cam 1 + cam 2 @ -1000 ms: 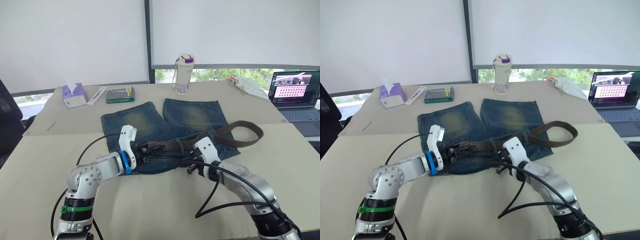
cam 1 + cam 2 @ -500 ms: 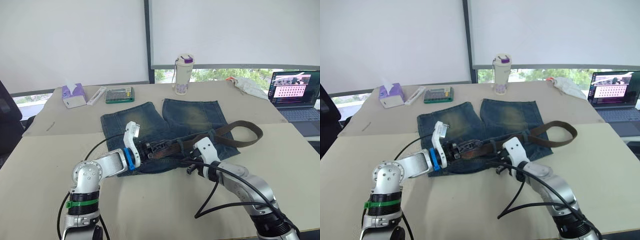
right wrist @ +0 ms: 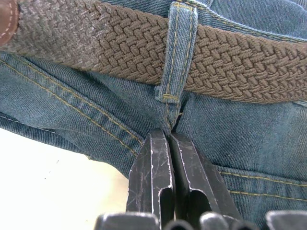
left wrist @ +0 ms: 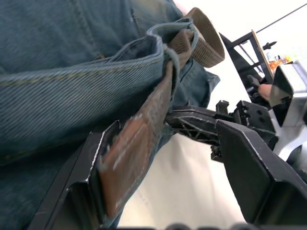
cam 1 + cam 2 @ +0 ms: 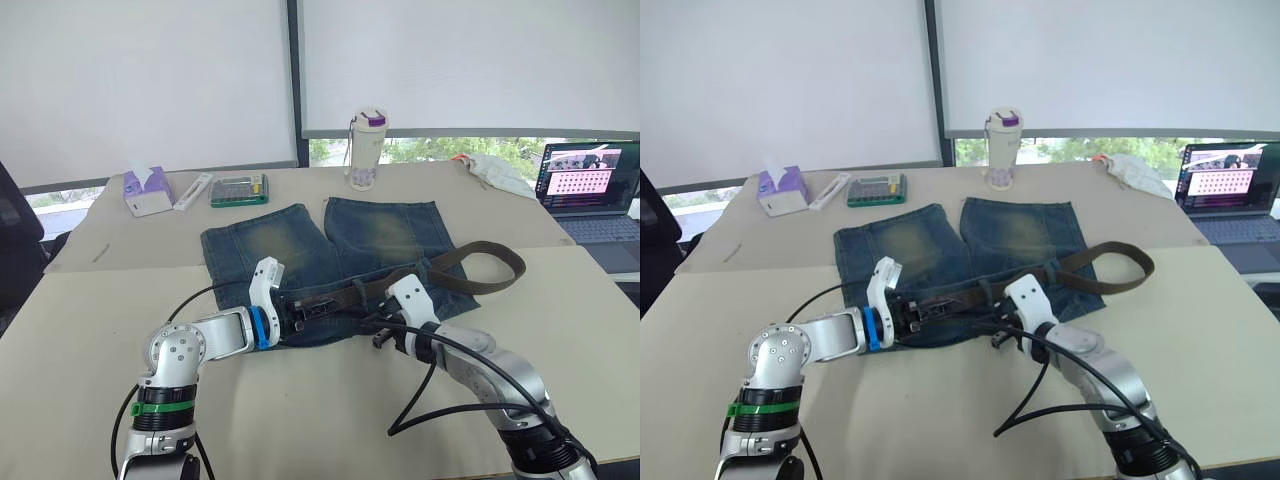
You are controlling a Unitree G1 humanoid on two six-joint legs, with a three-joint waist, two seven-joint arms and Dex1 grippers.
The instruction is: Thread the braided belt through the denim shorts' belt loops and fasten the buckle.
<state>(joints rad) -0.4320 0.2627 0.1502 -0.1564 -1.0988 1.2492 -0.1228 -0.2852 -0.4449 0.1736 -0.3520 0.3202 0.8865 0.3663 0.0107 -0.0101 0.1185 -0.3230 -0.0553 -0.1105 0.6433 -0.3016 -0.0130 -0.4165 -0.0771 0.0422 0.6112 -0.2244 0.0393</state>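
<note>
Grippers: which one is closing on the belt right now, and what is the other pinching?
The left gripper is closing on the braided belt's leather tip but doesn't hold it yet. The right gripper is shut on the denim shorts just below a belt loop.

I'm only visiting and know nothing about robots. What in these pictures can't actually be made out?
- The buckle: none of the views shows it clearly.
- Belt loops along the waistband: too small in the head views; the right wrist view shows one belt loop clearly.
- What the right gripper pinches: unclear in the head views; the right wrist view shows it is the denim shorts.
- Laptop screen: too small, cut off by the edge.
</note>
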